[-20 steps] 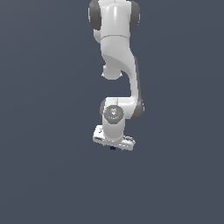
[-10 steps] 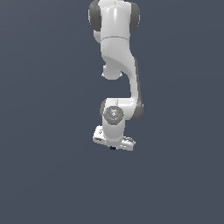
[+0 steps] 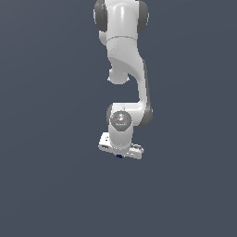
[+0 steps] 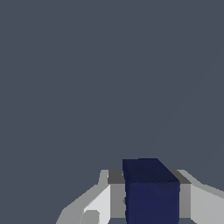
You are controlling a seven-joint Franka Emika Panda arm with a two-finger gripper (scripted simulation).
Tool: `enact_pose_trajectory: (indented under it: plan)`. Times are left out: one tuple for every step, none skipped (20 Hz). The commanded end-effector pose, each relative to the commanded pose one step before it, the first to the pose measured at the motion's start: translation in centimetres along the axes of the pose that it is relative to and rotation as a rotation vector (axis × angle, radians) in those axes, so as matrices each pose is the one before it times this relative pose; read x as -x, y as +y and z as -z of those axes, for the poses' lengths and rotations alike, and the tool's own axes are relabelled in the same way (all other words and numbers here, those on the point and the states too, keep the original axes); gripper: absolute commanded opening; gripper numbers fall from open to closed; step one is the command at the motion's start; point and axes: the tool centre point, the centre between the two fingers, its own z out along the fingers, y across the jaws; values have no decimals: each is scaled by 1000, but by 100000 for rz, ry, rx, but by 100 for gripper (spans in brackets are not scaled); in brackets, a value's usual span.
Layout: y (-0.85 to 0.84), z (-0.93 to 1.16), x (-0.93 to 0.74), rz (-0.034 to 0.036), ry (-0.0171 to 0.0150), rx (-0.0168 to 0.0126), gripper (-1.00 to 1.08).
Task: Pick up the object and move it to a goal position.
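— Fingers (image 4: pixel 199 203) first, then: what do they have?

— Mine are pinched on the cube (image 4: pixel 152 192). In the wrist view the navy block sits squarely between them, a pale finger flush against each side face, its top face and one side face plain and unmarked. My gripper (image 3: pixel 119 154) hangs under the white hand at the end of my arm (image 3: pixel 125 55).

— And from outside?

— Much less to see. In the exterior view the cube (image 3: pixel 119 156) is only a dark speck peeking out below the hand, and my fingers are too small there to make out; I think the speck sits between them, but that view alone would not settle it.

— Where is the hand in that view?

— A little below the middle, near the centre from side to side, tilted so its end toward the exterior view's left sits higher than the other. The wrist joint is directly above it, and my arm runs up from there to the top edge.

— Around you?

— Flat grey-blue background (image 3: pixel 51 139) everywhere in both views.
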Motion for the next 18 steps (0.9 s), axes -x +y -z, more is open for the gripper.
enact_pose_trajectory:
  plan:
    - [-349,824,91,54,126,-49,-100]
    - [-176,440,73,0,0,0,-100]
    - [-201,504,83,0,0,0,-100]
    - [-227,570,94,0,0,0,-100]
    - [-254,638,105,0,0,0,-100]
    - [-282,709,116,0,0,0,-100]
    - [-312,783,127,0,0,0,-100]
    - [-339,853,138,0,0,0,-100]
    - [-364,916,147,0,0,0,-100]
    - [-387,975,155,0,0,0,-100]
    - [-408,1029,162,0,0,0,-100]
    - [-427,1079,168,0,0,0,-100]
    - [-444,1122,173,0,0,0,-100]
    - [-411,1124,160,-61,-1,32,-100]
    - [-446,1131,171,0,0,0,-100]
    - [-445,1128,168,0,0,0,-100]
    - [-443,1124,165,0,0,0,-100]
    - [-442,1120,162,0,0,0,-100]
